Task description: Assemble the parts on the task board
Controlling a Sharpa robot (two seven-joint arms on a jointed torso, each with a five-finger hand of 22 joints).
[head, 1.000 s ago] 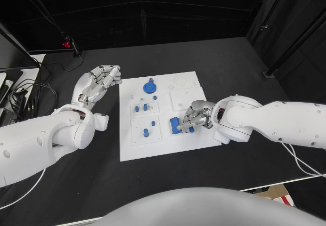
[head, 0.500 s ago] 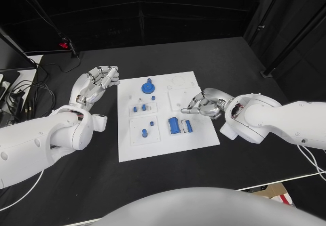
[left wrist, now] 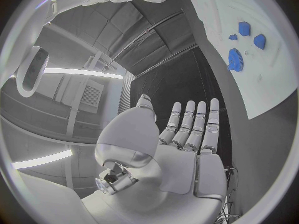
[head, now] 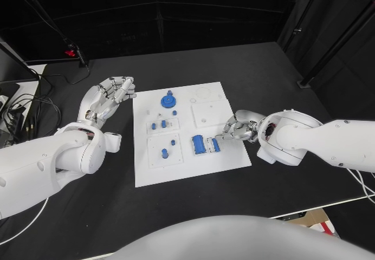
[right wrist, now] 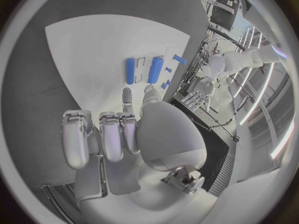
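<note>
The white task board [head: 226, 97] lies mid-table. On it are a blue gear [head: 169, 101], small blue parts [head: 159, 124] in a clear holder, a blue peg [head: 165, 153], and two long blue pieces [head: 198, 144] side by side. My right hand [head: 238, 129] hovers at the board's right edge just beside those pieces, fingers curled in, nothing held. In the right wrist view its fingertips [right wrist: 127, 93] point at the two long pieces [right wrist: 129, 70]. My left hand [head: 109, 95] rests off the board's far left corner, fingers loosely curled, holding nothing.
Cables and a monitor edge [head: 15, 103] lie at the table's left side. Black table [head: 195, 206] stretches between the board and me. Recessed clear plates [head: 209, 114] sit on the board's far right part.
My right hand has let go of the two long blue pieces and drawn back to the right, leaving them lying on the board. The left hand has not moved.
</note>
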